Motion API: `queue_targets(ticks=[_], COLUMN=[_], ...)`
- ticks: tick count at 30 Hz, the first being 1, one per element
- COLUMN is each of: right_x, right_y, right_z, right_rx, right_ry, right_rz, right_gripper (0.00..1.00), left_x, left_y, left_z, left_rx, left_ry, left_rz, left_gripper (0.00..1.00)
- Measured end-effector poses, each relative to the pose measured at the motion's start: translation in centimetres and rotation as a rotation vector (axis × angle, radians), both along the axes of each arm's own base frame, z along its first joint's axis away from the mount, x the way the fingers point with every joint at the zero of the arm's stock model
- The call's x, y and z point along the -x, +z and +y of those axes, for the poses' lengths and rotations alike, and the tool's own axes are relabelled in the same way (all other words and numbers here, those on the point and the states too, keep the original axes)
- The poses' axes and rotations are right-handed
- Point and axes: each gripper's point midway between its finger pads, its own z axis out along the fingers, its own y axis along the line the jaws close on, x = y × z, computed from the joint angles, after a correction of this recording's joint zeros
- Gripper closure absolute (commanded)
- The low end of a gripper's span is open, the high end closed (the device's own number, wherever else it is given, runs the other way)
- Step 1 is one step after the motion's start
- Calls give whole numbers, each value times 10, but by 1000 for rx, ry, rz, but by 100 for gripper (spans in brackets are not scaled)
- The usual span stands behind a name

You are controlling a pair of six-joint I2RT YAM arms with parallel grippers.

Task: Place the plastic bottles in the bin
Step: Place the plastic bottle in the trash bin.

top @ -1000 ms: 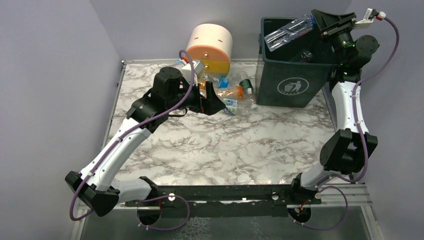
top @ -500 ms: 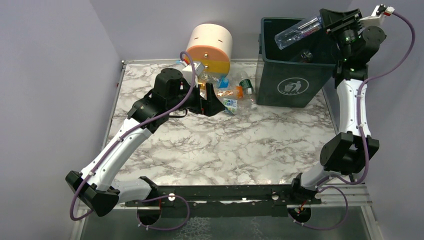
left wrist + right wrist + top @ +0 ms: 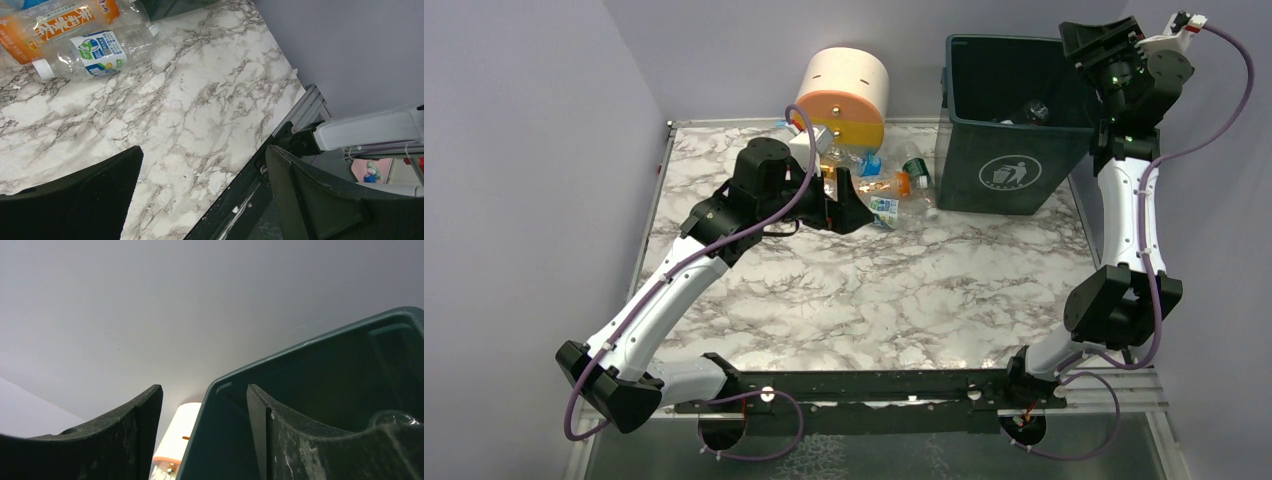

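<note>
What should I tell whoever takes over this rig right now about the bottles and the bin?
Left gripper: open, empty, at the near edge of the bottle pile.
Right gripper: open, empty, above the far right corner of the green bin.
Bottles: the pile lies on the marble table between the round drawer unit and the bin. It includes an orange-labelled bottle and a blue-and-white-labelled bottle.
Done: at least one clear bottle lies inside the bin.
Left: the pile must go in; the left gripper is nearest.
</note>
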Motion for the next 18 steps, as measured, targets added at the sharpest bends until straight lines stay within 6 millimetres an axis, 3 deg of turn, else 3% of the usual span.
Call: queue_targets(ticks=[8, 11, 16, 18], right_x=[1, 8, 38, 52], right_y=[-3, -9, -18, -15], right_z=[3, 12, 33, 45], right_rx=[-10, -22, -31, -20], right_ry=[19, 61, 148, 182], right_rz=[8, 23, 48, 41], right_gripper=[26, 1, 1, 0], left_x=[-1, -5, -20, -34], left_y=[-11, -17, -32, -49], left_z=[2, 2, 3, 3], left_rx=[-15, -27, -59, -85], left_ry=[8, 25, 82, 121], left_rz=[21, 32, 68, 111], left_gripper=[1, 1, 1, 1])
